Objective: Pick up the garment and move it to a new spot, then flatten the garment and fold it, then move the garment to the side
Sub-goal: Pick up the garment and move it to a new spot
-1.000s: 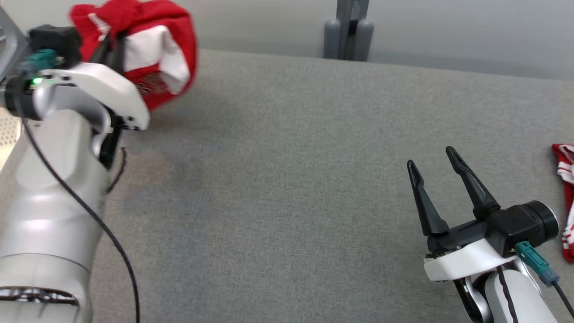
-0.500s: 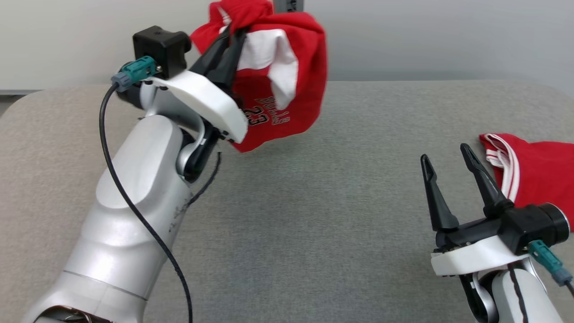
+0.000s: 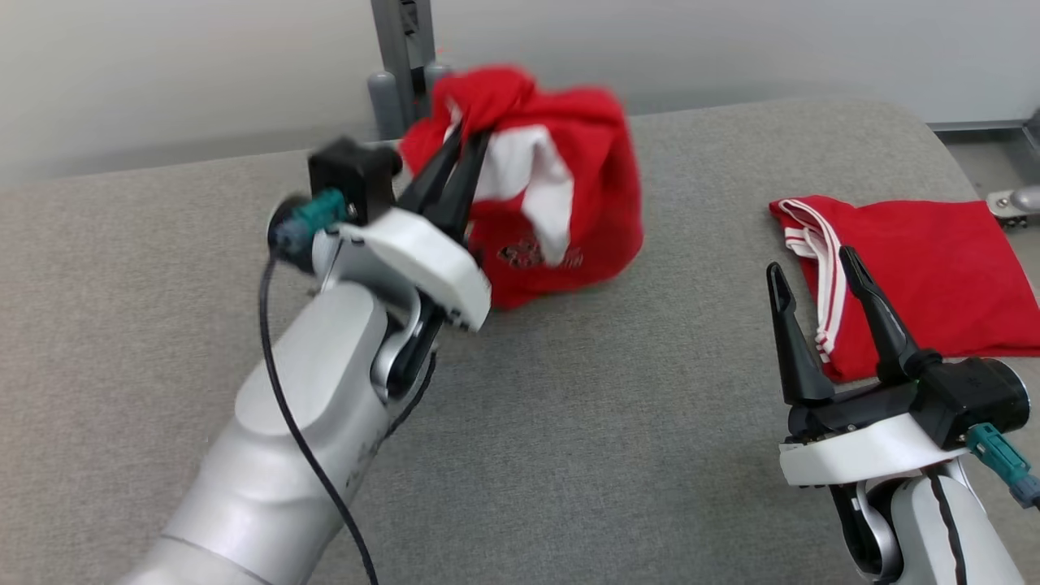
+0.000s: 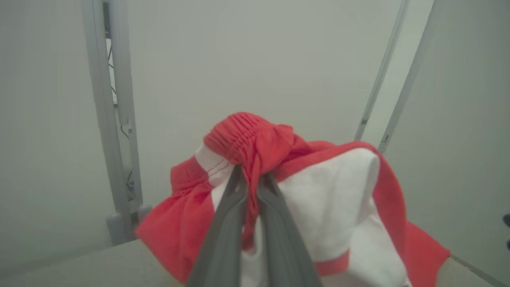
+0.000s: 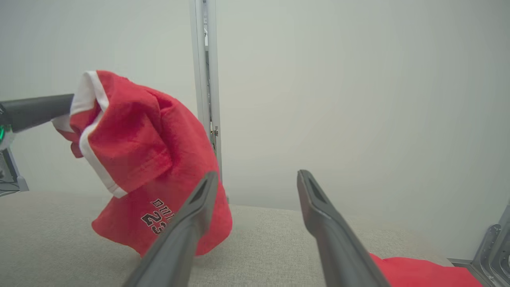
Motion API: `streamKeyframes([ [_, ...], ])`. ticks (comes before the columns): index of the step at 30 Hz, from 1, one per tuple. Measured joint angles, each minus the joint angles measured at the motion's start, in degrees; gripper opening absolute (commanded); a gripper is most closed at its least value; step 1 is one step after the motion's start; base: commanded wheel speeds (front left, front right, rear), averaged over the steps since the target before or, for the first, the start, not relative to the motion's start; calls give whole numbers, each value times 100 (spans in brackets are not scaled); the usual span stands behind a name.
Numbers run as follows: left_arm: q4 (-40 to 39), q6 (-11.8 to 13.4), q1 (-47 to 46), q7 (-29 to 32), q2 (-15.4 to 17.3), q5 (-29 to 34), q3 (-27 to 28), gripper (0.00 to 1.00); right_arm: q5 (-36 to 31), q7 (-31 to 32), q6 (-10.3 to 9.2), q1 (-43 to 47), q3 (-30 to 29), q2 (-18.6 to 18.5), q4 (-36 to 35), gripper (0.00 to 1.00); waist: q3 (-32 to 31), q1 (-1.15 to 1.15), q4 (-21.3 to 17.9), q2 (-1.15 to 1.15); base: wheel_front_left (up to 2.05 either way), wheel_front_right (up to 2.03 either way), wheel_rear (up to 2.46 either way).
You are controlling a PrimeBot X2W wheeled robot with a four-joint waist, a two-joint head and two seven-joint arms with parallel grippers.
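Observation:
The garment (image 3: 569,203) is a bunched red piece with white panels and dark print, hanging over the far middle of the grey table (image 3: 617,422). My left gripper (image 3: 467,140) is shut on its gathered top edge; the left wrist view shows the two fingers pinching the red waistband of the garment (image 4: 255,143). In the right wrist view the garment (image 5: 151,167) hangs with its lowest fold close to the table; whether it touches I cannot tell. My right gripper (image 3: 812,272) stands open and empty at the lower right, seen again as my right gripper (image 5: 257,177) in its own view.
A second red garment with white stripes (image 3: 910,272) lies folded flat on the table's right side, just behind my right gripper. A grey post (image 3: 402,57) rises behind the table's far edge. A metal frame part (image 3: 1016,199) sits beyond the right edge.
The head camera has swung, so the whole picture shifted. My left arm has carried the garment rightward and lower, toward the table's middle. The right gripper has moved and turned, still open.

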Motion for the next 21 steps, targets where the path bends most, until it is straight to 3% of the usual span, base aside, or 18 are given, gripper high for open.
streamKeyframes([
  [5,1101,218,369,-98,7,130,-140,0,0,0,0,-12,-13,-1,-1,100,69,0,-105,0,0,0,0],
  [6,1300,235,414,-110,7,158,-177,24,0,0,0,-16,-13,0,0,100,75,0,-105,0,0,0,0],
  [7,1469,240,461,-120,10,193,-237,71,-1,0,0,-16,-22,-1,3,100,75,0,-99,0,0,0,0],
  [8,1629,220,508,-121,11,232,-310,100,-4,0,0,-15,-26,-1,5,100,73,0,-85,0,0,0,0],
  [12,1990,-23,672,-165,1,147,-408,100,-41,0,0,16,-7,1,47,100,38,0,12,0,0,0,0],
  [21,1973,-11,691,-337,120,34,-113,100,-79,0,1,159,2,5,100,100,-210,0,367,0,0,0,0],
])
